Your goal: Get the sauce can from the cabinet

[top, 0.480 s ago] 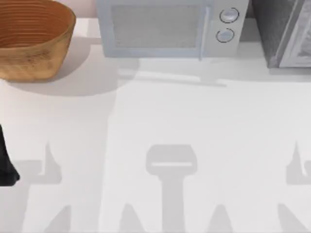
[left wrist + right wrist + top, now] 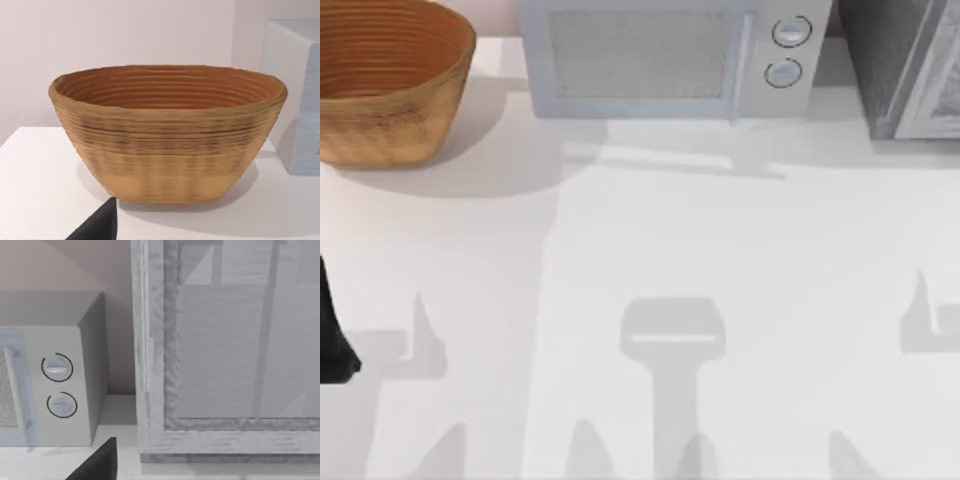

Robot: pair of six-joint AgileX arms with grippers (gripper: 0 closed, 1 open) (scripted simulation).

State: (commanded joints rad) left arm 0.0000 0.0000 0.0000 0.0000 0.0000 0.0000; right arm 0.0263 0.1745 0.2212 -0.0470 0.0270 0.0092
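The cabinet stands at the table's back right corner, with a dark speckled side and a paler framed front. In the right wrist view the cabinet front panel is close ahead and looks closed. The sauce can is hidden. A dark part of my right gripper shows low in that view, short of the cabinet. My left arm is parked at the table's left edge. A dark part of my left gripper sits in front of the basket.
A woven brown basket stands at the back left, seen close in the left wrist view. A pale grey microwave with two round knobs sits at the back middle, just left of the cabinet.
The right arm's shadow on the table has shifted a little to the left and toward the back. The left arm has not moved.
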